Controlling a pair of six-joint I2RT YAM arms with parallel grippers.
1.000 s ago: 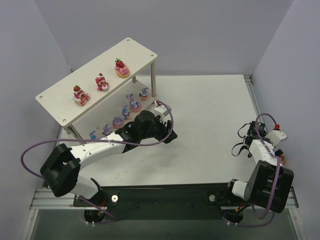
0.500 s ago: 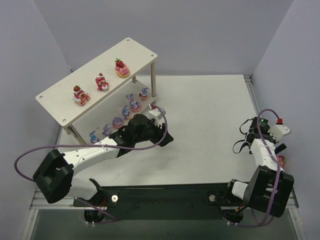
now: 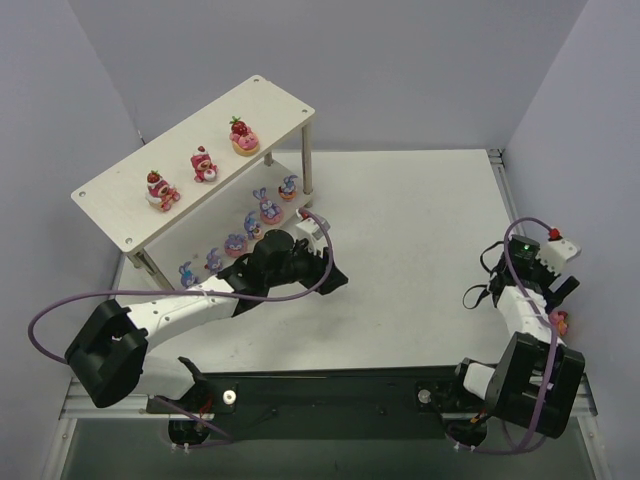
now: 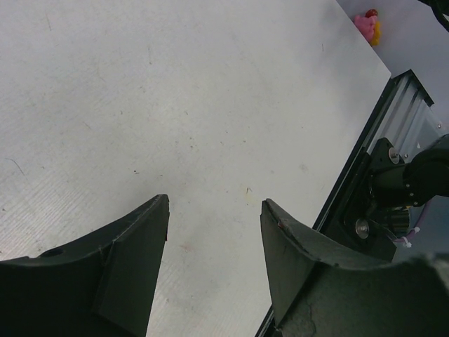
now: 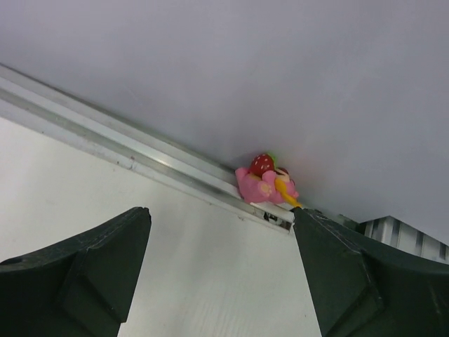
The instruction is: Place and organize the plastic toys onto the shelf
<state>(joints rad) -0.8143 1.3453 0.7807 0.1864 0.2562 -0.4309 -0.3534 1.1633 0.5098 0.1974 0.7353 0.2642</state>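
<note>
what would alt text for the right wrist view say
A pink strawberry-topped toy sits at the metal rail along the table's far edge, against a pale wall. The right gripper, open and empty, frames it from below with its dark fingers.
</note>
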